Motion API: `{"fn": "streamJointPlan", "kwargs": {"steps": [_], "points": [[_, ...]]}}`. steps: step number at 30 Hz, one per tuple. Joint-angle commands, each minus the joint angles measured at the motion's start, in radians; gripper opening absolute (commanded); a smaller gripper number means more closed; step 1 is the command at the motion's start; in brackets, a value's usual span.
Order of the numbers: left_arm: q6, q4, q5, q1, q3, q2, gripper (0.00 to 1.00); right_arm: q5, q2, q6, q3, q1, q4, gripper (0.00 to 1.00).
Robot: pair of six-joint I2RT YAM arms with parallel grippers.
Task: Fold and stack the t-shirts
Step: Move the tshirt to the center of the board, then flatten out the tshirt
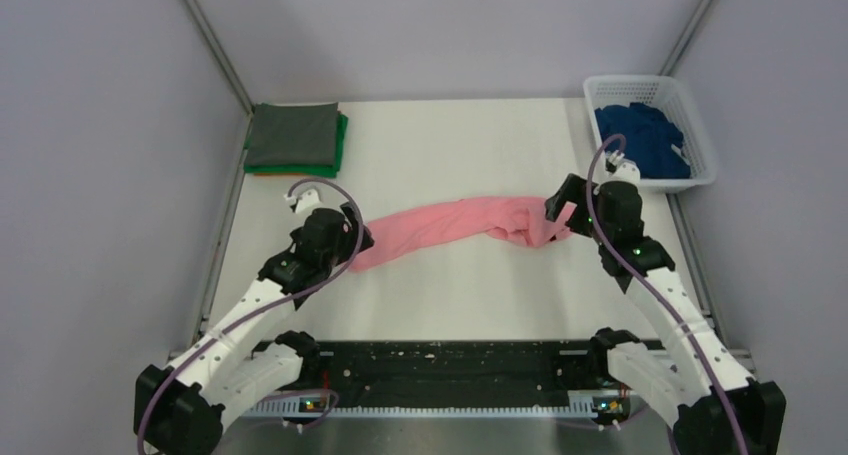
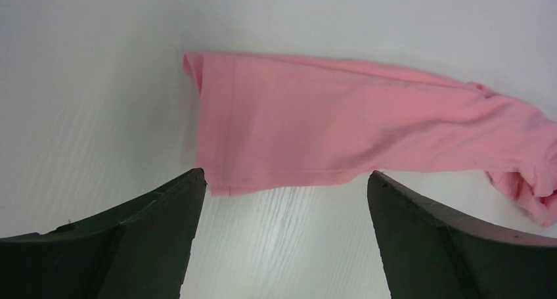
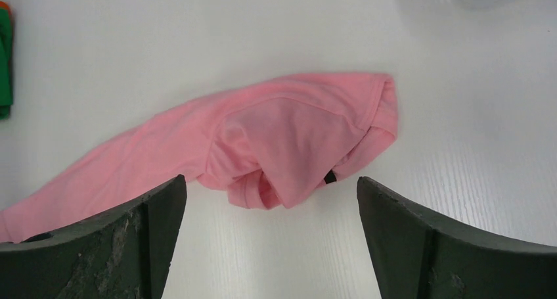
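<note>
The salmon-pink t-shirt [image 1: 450, 225] lies stretched in a long band across the middle of the table. Its flat hem end shows in the left wrist view [image 2: 315, 128]; its bunched sleeve and collar end shows in the right wrist view [image 3: 289, 141]. My left gripper [image 1: 352, 237] is open and empty, just short of the shirt's left end [image 2: 286, 181]. My right gripper [image 1: 562, 210] is open and empty, over the shirt's right end [image 3: 270, 187]. A folded stack, grey t-shirt [image 1: 292, 133] on green [image 1: 342, 140] on orange, sits at the back left. The dark blue t-shirt [image 1: 640, 135] lies in the basket.
The white lattice basket [image 1: 702, 140] stands at the back right corner. A black rail [image 1: 440, 365] runs along the near edge between the arm bases. Grey walls enclose the table on three sides.
</note>
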Motion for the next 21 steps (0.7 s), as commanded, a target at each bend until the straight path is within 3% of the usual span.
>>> {"fn": "streamJointPlan", "kwargs": {"steps": [1, 5, 13, 21], "points": [[-0.143, -0.178, -0.006, -0.003, -0.014, -0.008, 0.96, -0.045, -0.097, 0.018, -0.068, 0.005, 0.024, 0.99], [-0.162, -0.128, -0.069, 0.001, -0.106, -0.039, 0.95, -0.068, -0.128, 0.023, -0.102, 0.005, 0.022, 0.99], [-0.138, 0.072, -0.051, 0.052, -0.197, -0.012, 0.84, -0.099, -0.102, 0.007, -0.095, 0.005, 0.024, 0.99], [-0.110, 0.213, 0.089, 0.146, -0.217, 0.107, 0.70, -0.083, -0.110, -0.006, -0.097, 0.005, 0.020, 0.99]]}}
